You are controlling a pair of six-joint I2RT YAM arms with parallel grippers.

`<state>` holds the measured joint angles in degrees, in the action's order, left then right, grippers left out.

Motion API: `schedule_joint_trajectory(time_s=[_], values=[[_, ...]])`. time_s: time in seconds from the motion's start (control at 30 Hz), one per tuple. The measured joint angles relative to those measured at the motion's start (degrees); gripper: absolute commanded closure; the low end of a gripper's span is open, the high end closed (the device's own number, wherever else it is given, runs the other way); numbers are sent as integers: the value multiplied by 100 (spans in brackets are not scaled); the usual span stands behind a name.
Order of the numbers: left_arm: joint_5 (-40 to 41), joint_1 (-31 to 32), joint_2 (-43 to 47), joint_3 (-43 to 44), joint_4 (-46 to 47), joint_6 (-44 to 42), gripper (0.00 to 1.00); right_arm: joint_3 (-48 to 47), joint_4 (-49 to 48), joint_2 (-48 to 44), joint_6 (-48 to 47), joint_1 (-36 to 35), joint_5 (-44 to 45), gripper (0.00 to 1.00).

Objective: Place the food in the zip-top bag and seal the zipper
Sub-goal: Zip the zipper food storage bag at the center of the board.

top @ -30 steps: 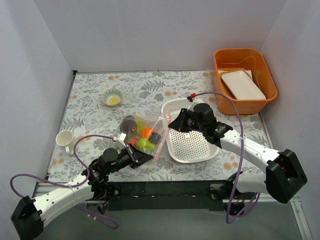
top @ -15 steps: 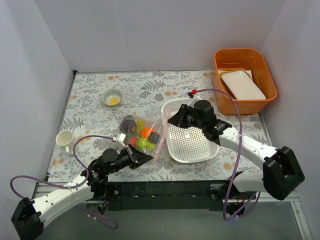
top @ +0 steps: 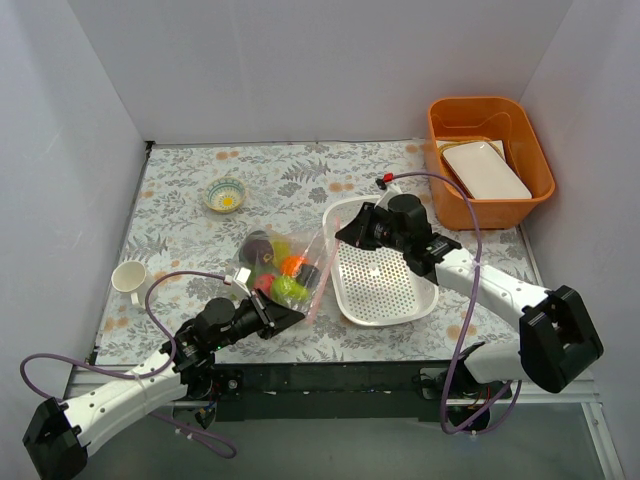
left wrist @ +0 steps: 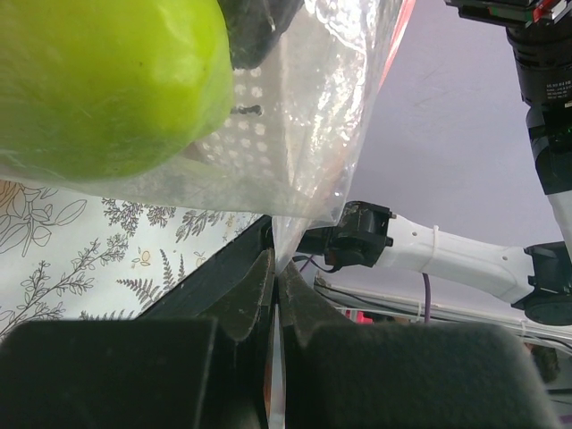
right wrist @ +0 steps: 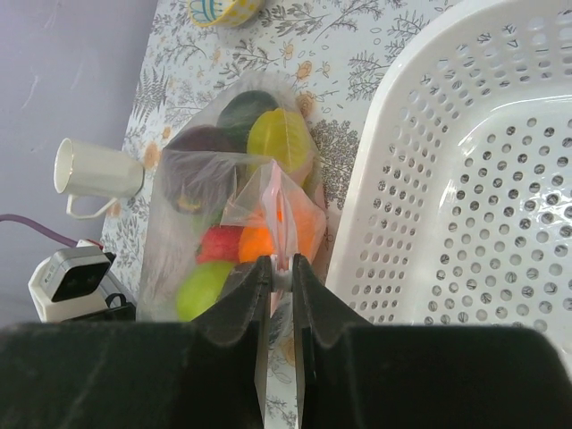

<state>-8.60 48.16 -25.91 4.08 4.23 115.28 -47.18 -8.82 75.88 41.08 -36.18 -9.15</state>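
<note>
**A:** Which step is this?

**B:** Loading looks finished to me. The food (right wrist: 241,192) lies inside the zip-top bag (left wrist: 331,116), straight ahead of the right tool (right wrist: 280,264). The white basket (right wrist: 384,125) just to that tool's right holds nothing.

**A:** So it's the sealing?

**B:** I'd judge so. The right tool's fingers are pressed together on the zipper (right wrist: 278,214), the pink strip that rises from between them.

**A:** And the other arm?

**B:** The left tool (left wrist: 275,259) is clamped on a corner of the clear film. The bag spreads above and ahead of it. The green pear (left wrist: 98,80) bulges up and to the left of its fingers, and the patterned worktop (left wrist: 63,250) shows below the fruit.

**A:** Is the mouth closed yet?

**B:** I cannot tell. The film is crumpled around the strip, and an orange (right wrist: 259,243) sits just left of the right tool's tips.

**A:** Next move?

**B:** Probably the left tool anchors its corner while the right runs along the strip, squeezing both lips together without letting them slip. The strip wants pulling straight and taut first, and no fruit should crowd the mouth.
</note>
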Motion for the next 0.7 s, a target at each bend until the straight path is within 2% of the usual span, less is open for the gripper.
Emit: schedule_joint_trajectory(time_s=[0.7], values=[[0, 2, 138, -63, -109, 0, 100, -289, -79, 326, -192, 184, -17, 91]])
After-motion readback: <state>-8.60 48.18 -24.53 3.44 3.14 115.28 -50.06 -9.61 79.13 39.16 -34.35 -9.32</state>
